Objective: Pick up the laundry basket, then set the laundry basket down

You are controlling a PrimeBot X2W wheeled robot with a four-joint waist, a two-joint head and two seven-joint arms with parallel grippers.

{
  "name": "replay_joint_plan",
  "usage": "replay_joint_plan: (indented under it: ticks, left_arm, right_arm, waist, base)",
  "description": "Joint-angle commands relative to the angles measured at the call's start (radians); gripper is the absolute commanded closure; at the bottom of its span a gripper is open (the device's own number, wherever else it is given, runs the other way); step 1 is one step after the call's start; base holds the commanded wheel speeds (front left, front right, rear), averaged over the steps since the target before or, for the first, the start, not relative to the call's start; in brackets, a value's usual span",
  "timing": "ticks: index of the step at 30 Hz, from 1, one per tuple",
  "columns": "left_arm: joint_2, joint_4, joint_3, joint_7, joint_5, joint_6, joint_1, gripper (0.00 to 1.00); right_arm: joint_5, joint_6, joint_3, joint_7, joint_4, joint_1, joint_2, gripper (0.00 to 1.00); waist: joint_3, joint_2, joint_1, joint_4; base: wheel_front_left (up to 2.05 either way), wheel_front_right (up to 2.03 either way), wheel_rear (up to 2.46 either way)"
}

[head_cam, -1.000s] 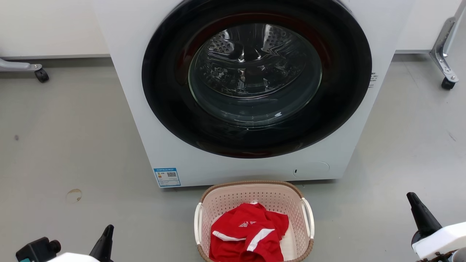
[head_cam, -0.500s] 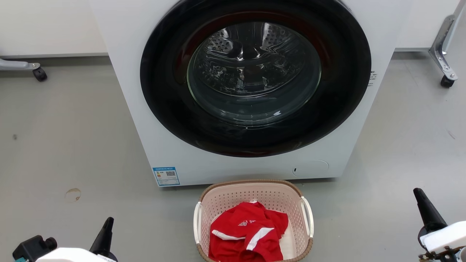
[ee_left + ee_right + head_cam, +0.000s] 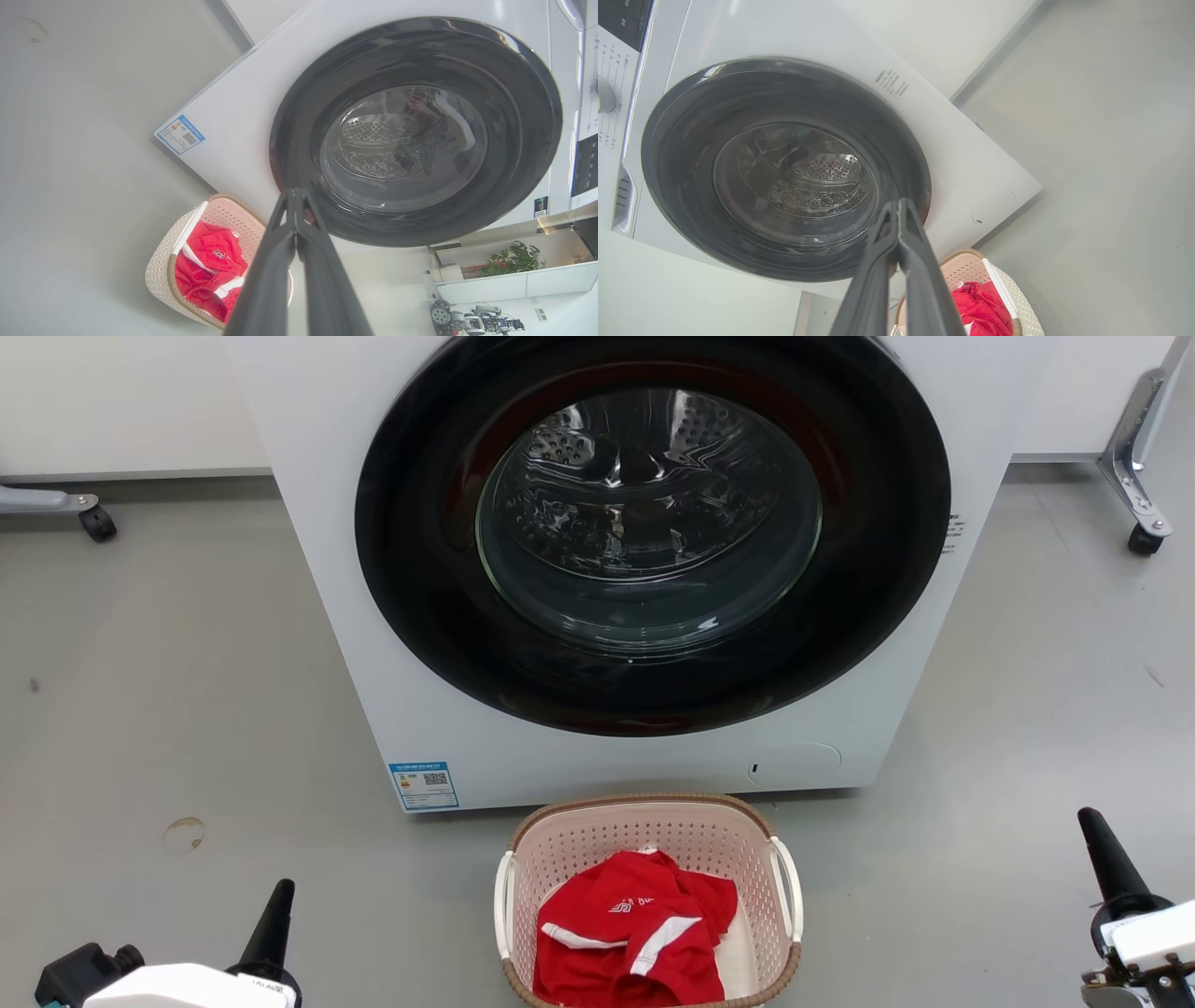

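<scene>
Both pincers are closed on nothing. The left gripper [image 3: 275, 919] rides low at the lower left of the head view, and its own wrist view shows the two dark fingers meeting at the tips. The right gripper [image 3: 1102, 849] stands at the lower right with its fingers pressed together in the same way. Each is well apart from the laundry basket [image 3: 597, 845], which sits on the grey floor [image 3: 187, 709] between them, just in front of the white washing machine [image 3: 420, 728].

The basket looks light: thin perforated plastic, holding one crumpled red garment [image 3: 635, 933]. The walls will likely flex if squeezed, and the smooth plastic may slip between narrow fingers. The stiffer brown rim and the two side handles are the better places to take hold — the left handle [image 3: 505, 905] for the left arm, the right handle [image 3: 792, 901] for the right. Both jaws would have to open first. Lifted by one side only, the basket would probably tip and spill the cloth.

Against the frame from a second ago, the washer and basket sit slightly higher, which reads as the camera moving. The right gripper has drifted outward toward the edge — away from the basket — while the left finger has risen a little in the view.
</scene>
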Motion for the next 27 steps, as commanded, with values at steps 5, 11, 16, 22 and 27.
replay_joint_plan:
  ticks: [5, 11, 16, 22, 27]
  left_arm:
    - [-0.016, 0.002, 0.066, 0.014, -0.041, -0.035, -0.076, 1.00]
    - [-0.047, 0.023, 0.097, 0.022, -0.074, -0.063, -0.088, 1.00]
    - [-0.074, 0.041, 0.123, 0.030, -0.102, -0.086, -0.098, 1.00]
    - [-0.106, 0.063, 0.154, 0.039, -0.136, -0.113, -0.110, 1.00]
    - [-0.133, 0.080, 0.181, 0.047, -0.163, -0.136, -0.120, 1.00]
  right_arm:
    - [0.066, -0.002, -0.012, 0.006, -0.015, -0.071, -0.021, 1.00]
    - [0.119, -0.002, -0.024, 0.007, -0.008, -0.080, -0.017, 1.00]
    - [0.164, -0.002, -0.035, 0.009, -0.001, -0.087, -0.014, 1.00]
    - [0.218, -0.002, -0.047, 0.010, 0.006, -0.096, -0.010, 1.00]
    - [0.263, -0.002, -0.058, 0.012, 0.013, -0.104, -0.007, 1.00]
  waist:
    - [0.002, 0.0000, -0.0001, -0.001]
    - [0.005, 0.0000, -0.0001, -0.003]
    - [0.007, 0.0000, -0.0001, -0.004]
    - [0.009, 0.0000, -0.0001, -0.006]
    - [0.011, 0.0000, -0.0001, -0.007]
  base:
    - [0.00, 0.00, 0.00]
    - [0.00, 0.00, 0.00]
    - [0.00, 0.00, 0.00]
    - [0.00, 0.00, 0.00]
    - [0.00, 0.00, 0.00]
